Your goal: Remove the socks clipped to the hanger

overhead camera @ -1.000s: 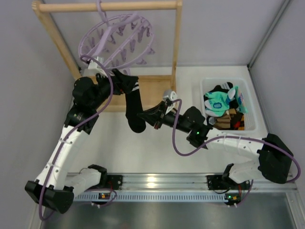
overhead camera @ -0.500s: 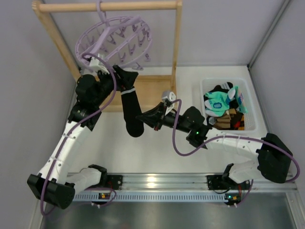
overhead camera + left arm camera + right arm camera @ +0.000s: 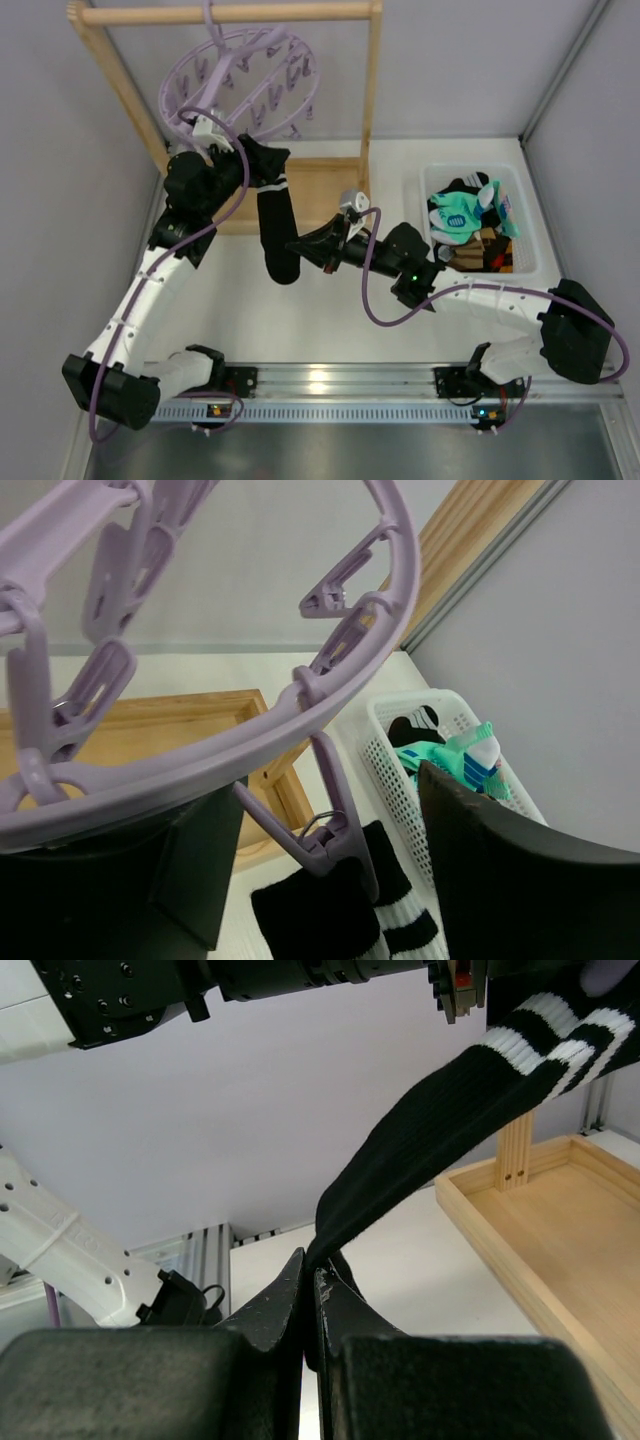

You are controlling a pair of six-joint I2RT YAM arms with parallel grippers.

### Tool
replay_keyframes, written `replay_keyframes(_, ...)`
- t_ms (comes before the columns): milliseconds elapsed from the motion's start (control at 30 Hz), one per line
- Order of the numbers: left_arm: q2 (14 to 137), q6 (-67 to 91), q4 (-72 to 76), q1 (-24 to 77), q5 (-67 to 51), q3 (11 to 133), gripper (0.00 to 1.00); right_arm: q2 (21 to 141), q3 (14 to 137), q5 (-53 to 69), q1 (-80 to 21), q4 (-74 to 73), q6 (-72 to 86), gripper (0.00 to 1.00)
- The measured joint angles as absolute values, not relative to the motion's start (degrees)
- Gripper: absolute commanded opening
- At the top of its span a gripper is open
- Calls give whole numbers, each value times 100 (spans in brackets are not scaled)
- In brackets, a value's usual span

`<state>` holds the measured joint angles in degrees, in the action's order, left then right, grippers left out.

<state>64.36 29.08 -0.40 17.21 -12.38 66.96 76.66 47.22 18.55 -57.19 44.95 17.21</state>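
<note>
The black sock [image 3: 275, 225] with white stripes is hanging from one clip [image 3: 335, 835] on the purple hanger [image 3: 240, 80], in the upper left of the top view. The right gripper [image 3: 312, 1272] is pinching the sock's lower part, near the middle of that view. The left gripper [image 3: 333, 800] is sitting with its fingers spread wide, one on each side of that clip, not squeezing it.

I think the job now is opening the clip. The left fingers should be pressing the clip's squeeze end, not the sock, while the right one is pulling gently down and away. Pulling hard first could be tipping the hanger or stretching the sock.

The other socks [image 3: 460, 215] are lying in the white basket [image 3: 530, 215] at the right. The table [image 3: 300, 320] is white and smooth, with grey walls close around. A wooden rack [image 3: 230, 13] is holding the hanger up over a wooden tray [image 3: 320, 190].
</note>
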Motion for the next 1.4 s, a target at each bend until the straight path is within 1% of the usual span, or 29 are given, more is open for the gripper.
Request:
replay_keyframes(33, 6455, 2910, -38, 1721, -1238, 6696, 66, 7664, 4722, 1859, -5712, 4495, 1721, 0)
replay_keyframes(233, 6462, 2897, -5, 1702, -1236, 6696, 66, 7623, 4639, 1940, -5671, 4488, 1719, 0)
replay_keyframes(300, 6464, 2895, -8, 1680, -1234, 6696, 61, 7623, 4637, 1966, -5671, 4488, 1717, 0)
replay_keyframes(333, 6464, 2891, -5, 1667, -1232, 6696, 56, 7623, 4637, 1979, -5671, 4488, 1717, 0)
replay_keyframes(367, 6464, 2882, -5, 1658, -1232, 6696, 53, 7623, 4637, 1988, -5671, 4488, 1717, 0)
replay_keyframes(500, 6482, 2875, -8, 1647, -1219, 6702, 52, 7623, 4604, 2045, -5660, 4499, 1715, 0)
replay_keyframes(533, 6495, 2880, -5, 1647, -1210, 6707, 47, 7623, 4582, 2053, -5655, 4499, 1715, 0)
replay_keyframes(567, 6514, 2884, -5, 1643, -1205, 6709, 42, 7623, 4565, 2069, -5655, 4497, 1715, 0)
replay_keyframes(600, 6525, 2888, -8, 1640, -1201, 6709, 34, 7623, 4560, 2071, -5655, 4493, 1715, 0)
replay_keyframes(633, 6545, 2899, -8, 1640, -1194, 6709, 29, 7623, 4541, 2071, -5655, 4506, 1712, 0)
replay_keyframes(667, 6558, 2895, -3, 1638, -1194, 6709, 20, 7623, 4532, 2080, -5653, 4501, 1712, 0)
replay_keyframes(700, 6578, 2893, 1, 1636, -1188, 6713, 7, 7623, 4519, 2110, -5649, 4493, 1712, 0)
replay_keyframes(733, 6593, 2875, 1, 1634, -1162, 6729, 2, 7618, 4482, 2134, -5649, 4499, 1710, 0)
replay_keyframes(767, 6611, 2867, 1, 1627, -1131, 6742, 0, 7616, 4442, 2156, -5649, 4491, 1710, 0)
replay_keyframes(900, 6630, 2864, 3, 1614, -1103, 6755, 0, 7612, 4239, 2176, -5647, 4482, 1710, 0)
replay_keyframes(933, 6630, 2867, 1, 1614, -1105, 6755, 2, 7612, 4191, 2171, -5647, 4493, 1708, 0)
replay_keyframes(967, 6630, 2875, 3, 1614, -1105, 6757, 9, 7612, 4136, 2171, -5645, 4482, 1710, 0)
replay_keyframes(1000, 6630, 2888, 3, 1614, -1111, 6757, 18, 7605, 4097, 2167, -5645, 4477, 1710, 0)
replay_keyframes(1033, 6630, 2906, 3, 1614, -1133, 6757, 42, 7575, 4047, 2134, -5642, 4429, 1704, 0)
replay_keyframes(1100, 6630, 2980, -3, 1612, -1184, 6757, 62, 7426, 3981, 1988, -5627, 4213, 1673, 0)
replay_keyframes(1133, 6630, 3017, 10, 1610, -1243, 6755, 69, 7295, 3966, 1859, -5605, 4036, 1653, 0)
replay_keyframes(1167, 6628, 3068, 12, 1610, -1288, 6748, 81, 7142, 3959, 1682, -5588, 3876, 1640, 0)
replay_keyframes(1300, 6560, 3227, 102, 1608, -1481, 6595, 98, 6235, 3927, 832, -5356, 2912, 1575, 0)
replay_keyframes(1400, 6410, 3341, 145, 1603, -1592, 6394, 98, 5520, 3927, 123, -4934, 2158, 1555, 0)
